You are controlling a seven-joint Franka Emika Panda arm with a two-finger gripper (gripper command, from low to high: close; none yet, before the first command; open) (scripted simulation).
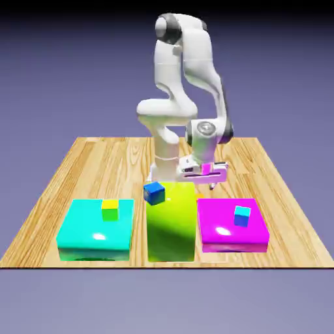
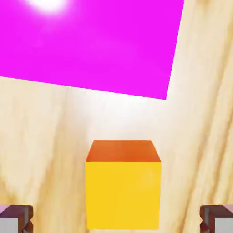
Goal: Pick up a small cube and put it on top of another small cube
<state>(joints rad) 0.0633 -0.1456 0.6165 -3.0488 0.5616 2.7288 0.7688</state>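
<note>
Gripper [image 2: 116, 219] wide, nothing held. Orange-yellow cube [image 2: 123, 195] on wooden table [image 2: 50, 132], just beside magenta block [image 2: 104, 50], roughly centred between tips. I'd lower straight, clear block edge, pinch side faces squarely, lift vertically.

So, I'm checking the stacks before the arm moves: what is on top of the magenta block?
A small light-blue cube sits on the magenta block. The patch directly under that cube is covered.

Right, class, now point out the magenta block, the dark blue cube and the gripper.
Magenta block [image 1: 218, 218]: exterior view, on its top face.
Dark blue cube [image 1: 154, 194]: exterior view, on its front.
Gripper [image 2: 116, 219]: hand view, midway between its fingertips.
</note>
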